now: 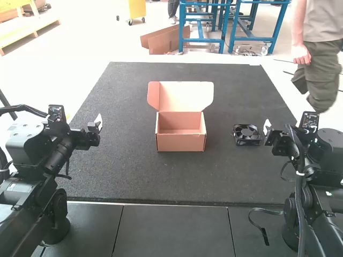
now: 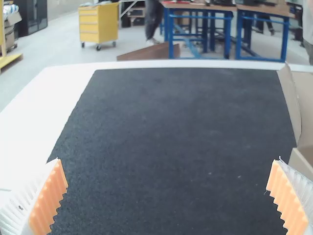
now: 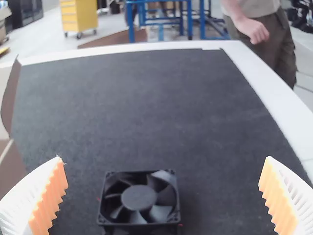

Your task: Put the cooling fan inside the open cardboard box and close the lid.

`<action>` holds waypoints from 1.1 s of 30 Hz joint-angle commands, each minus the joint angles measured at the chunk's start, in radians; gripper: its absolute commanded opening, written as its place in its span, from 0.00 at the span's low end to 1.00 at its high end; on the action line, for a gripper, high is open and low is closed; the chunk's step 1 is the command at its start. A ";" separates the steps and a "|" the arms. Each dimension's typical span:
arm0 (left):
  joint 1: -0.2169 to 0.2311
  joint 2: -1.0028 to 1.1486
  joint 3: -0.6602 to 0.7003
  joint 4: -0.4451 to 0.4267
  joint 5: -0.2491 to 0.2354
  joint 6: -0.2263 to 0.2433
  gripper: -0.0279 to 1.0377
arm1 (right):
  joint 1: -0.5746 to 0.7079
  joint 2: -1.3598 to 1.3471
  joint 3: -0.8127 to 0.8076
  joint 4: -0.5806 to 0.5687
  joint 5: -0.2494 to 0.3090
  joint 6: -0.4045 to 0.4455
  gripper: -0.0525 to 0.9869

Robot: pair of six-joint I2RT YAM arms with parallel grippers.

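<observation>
Nearest the camera in the high view, the two arm bases sit at the front corners, the left arm [image 1: 37, 155] on one side and the right arm [image 1: 316, 160] on the other. Both are drawn back at their own edges of a black mat [image 1: 128, 171] that covers the white bench [image 1: 64, 80]. The left hand [image 1: 95, 128] hangs over the mat's left margin, well apart from the cardboard box [image 1: 180, 138]. That box stands upright in the middle of the mat, open, with its lid [image 1: 180, 96] raised and leaning back. The cooling fan [image 1: 247, 134] lies flat on the mat to the right of the box, outside it and apart from it, just beside the right hand [image 1: 266, 132].

From the left wrist view, the left hand [image 2: 167, 164] is spread wide and grips nothing. Its white ribbed fingers [image 2: 19, 210] carry orange pads [image 2: 49, 196], and mat [image 2: 166, 122] shows between them. One side of the box [image 2: 296, 107], with its raised lid, shows at the picture's edge.

From the right wrist view, the right hand [image 3: 162, 159] is also spread wide, with nothing pinched. The fan [image 3: 139, 198] lies on the mat [image 3: 146, 98] between the two fingers [image 3: 24, 200], blades facing up, touching neither pad. An edge of the box [image 3: 7, 103] shows off to one side.
</observation>
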 commanded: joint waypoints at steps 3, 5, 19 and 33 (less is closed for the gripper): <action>0.001 -0.012 -0.004 0.021 0.008 0.013 0.94 | -0.009 -0.007 -0.004 0.000 0.005 -0.006 0.93; 0.000 -0.012 -0.004 0.044 0.008 0.012 0.94 | -0.009 -0.006 -0.004 0.021 0.007 0.012 0.93; 0.000 -0.004 0.146 0.233 0.000 0.002 0.93 | -0.013 0.011 0.136 0.219 0.113 0.087 0.92; 0.001 0.411 0.566 -0.033 -0.024 0.004 0.93 | -0.018 0.517 0.699 -0.210 -0.018 0.051 0.92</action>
